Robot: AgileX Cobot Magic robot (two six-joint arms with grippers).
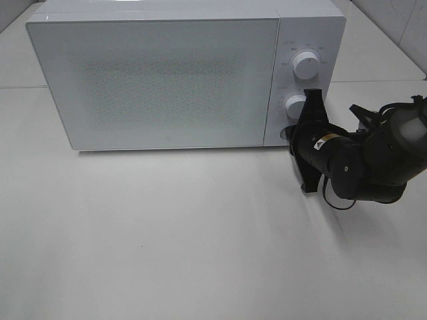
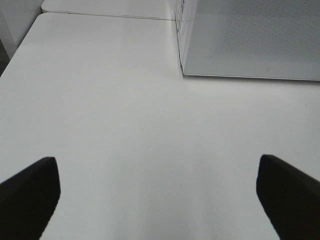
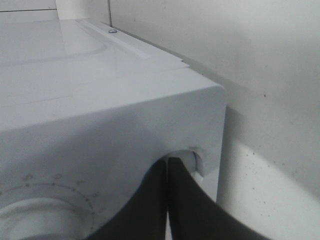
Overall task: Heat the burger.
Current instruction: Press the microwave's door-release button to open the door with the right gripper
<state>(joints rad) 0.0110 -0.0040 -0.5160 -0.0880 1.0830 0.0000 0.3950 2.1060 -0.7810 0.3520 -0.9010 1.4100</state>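
Observation:
The burger is not in view in any frame. The white microwave [image 1: 167, 80] stands at the back of the table with its door shut. My right gripper [image 1: 289, 135] is shut and empty, with its tips against the bottom of the control panel, below the lower knob [image 1: 295, 105]. In the right wrist view the two fingers [image 3: 150, 200] lie together, their tips [image 3: 167, 161] in a round recess [image 3: 194, 159] of the panel. My left gripper [image 2: 160, 200] is open and empty above the bare table; it does not show in the high view.
The upper knob [image 1: 305, 65] sits above the lower one. The microwave's lower left corner [image 2: 185, 70] shows ahead of the left gripper. A white table [image 1: 167, 233] lies in front, and a tiled wall [image 1: 400, 27] at the back right.

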